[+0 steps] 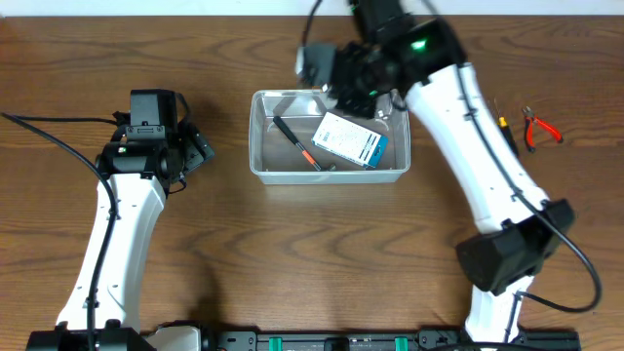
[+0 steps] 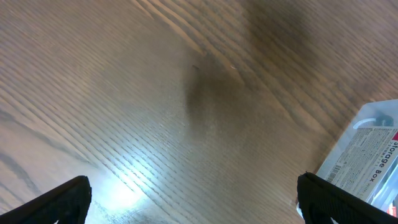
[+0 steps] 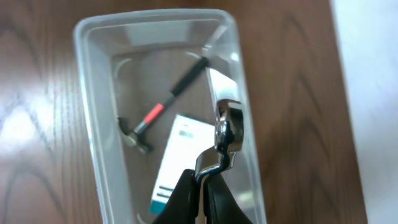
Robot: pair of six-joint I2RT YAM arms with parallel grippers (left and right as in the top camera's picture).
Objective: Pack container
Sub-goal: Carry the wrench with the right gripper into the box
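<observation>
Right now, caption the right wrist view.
Right gripper holding a wrench above the clear container with hammer and box inside.

A hammer [image 1: 295, 142] and box [image 1: 349, 140] lie in the container [image 1: 327, 176], pliers [image 1: 539, 128] well to its right.

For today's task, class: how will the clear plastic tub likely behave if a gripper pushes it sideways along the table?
The container probably slides easily: thin clear plastic on smooth wood table. Its low, wide shape looks unlikely to tip. The thin walls may flex, and the hammer and box inside may shift.
</observation>
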